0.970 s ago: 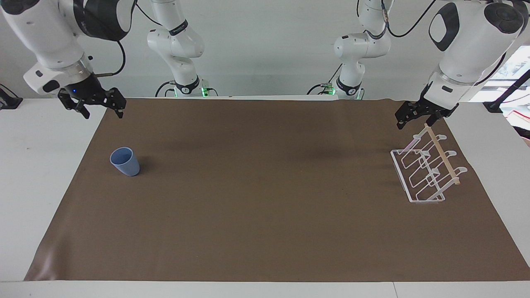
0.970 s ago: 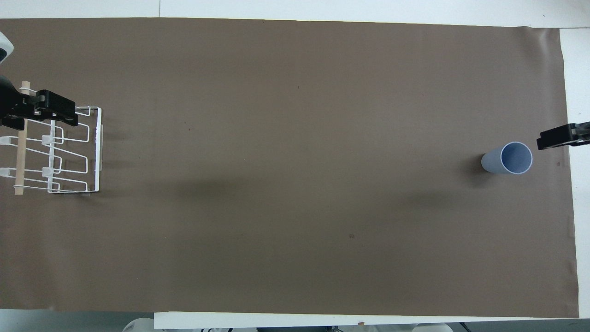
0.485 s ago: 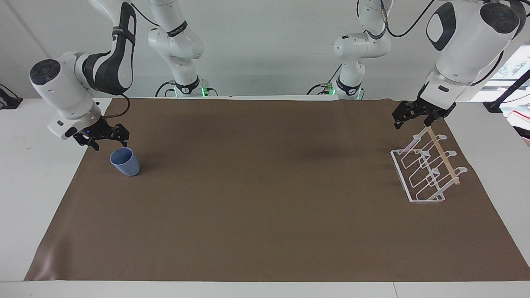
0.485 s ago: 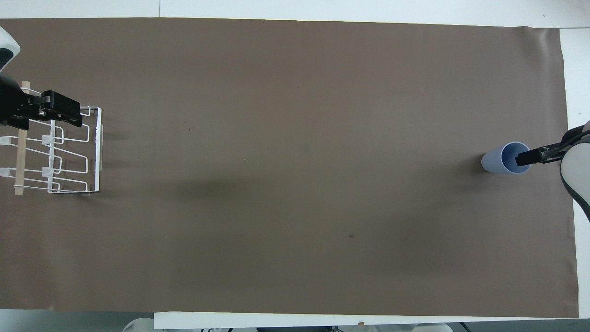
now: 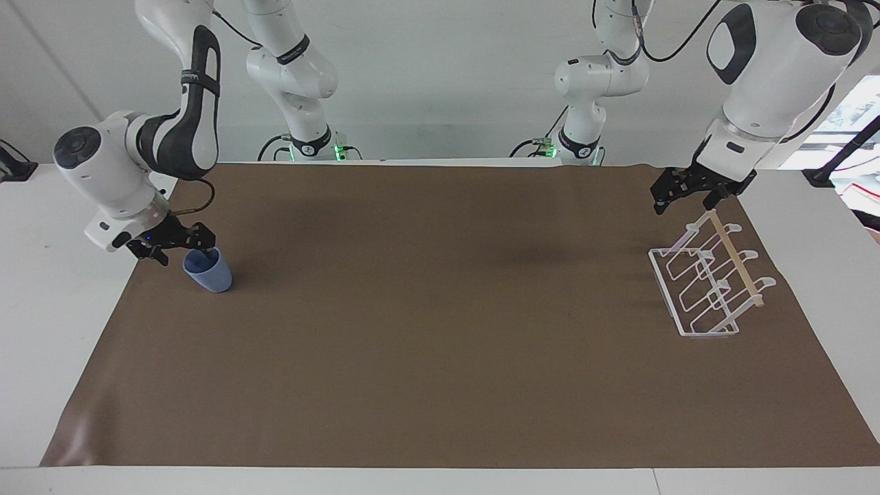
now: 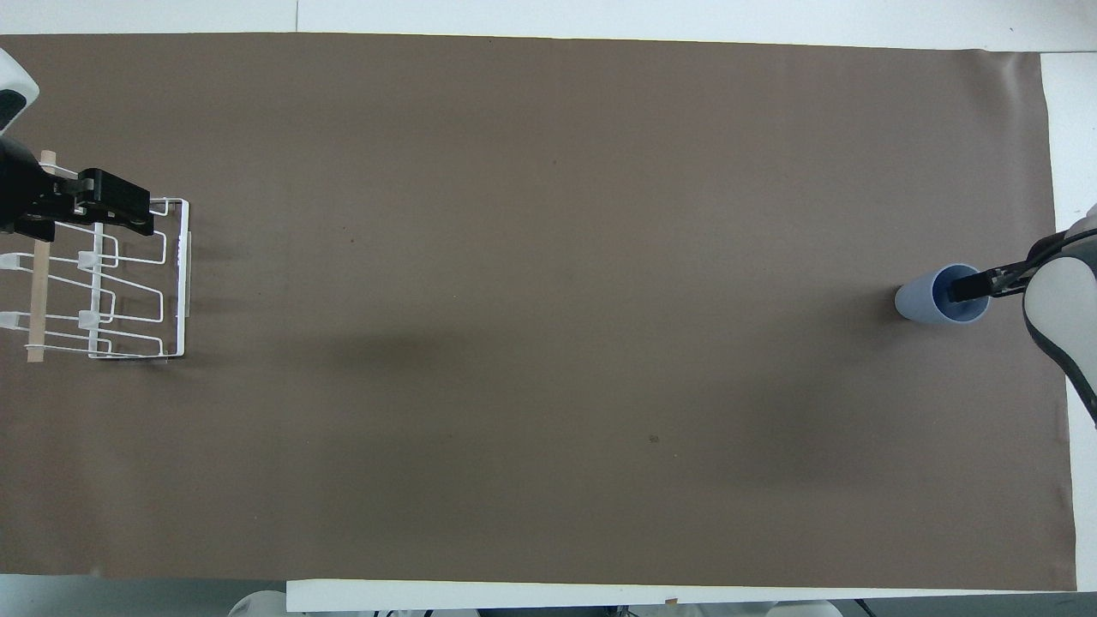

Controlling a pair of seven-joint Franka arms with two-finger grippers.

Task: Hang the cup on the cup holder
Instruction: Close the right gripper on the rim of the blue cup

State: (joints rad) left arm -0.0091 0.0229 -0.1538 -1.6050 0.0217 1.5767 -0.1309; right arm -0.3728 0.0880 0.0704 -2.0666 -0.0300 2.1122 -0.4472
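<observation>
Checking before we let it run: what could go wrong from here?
1. The right gripper straddles the cup rim, one finger inside; a thin rim pinch may slip or tip the cup.
2. The cup holder sits at the left arm's end, so a long carry or handover is likely.
3. The left gripper hovers over the holder and may block hanging.

Cup (image 5: 207, 271): light blue plastic, matt, smooth walls. Cup holder (image 5: 708, 282): thin white coated wire, slightly glossy, pale bare-wood dowel along top. Worktop (image 5: 41, 275): white, smooth, faint sheen. Brown mat (image 5: 440, 344) over it: matt, cloth- or paper-like, soft creases at edge. Arm shells: glossy white plastic, black joint bands. Right gripper (image 5: 173, 240) and left gripper (image 5: 687, 190): matt black.
</observation>
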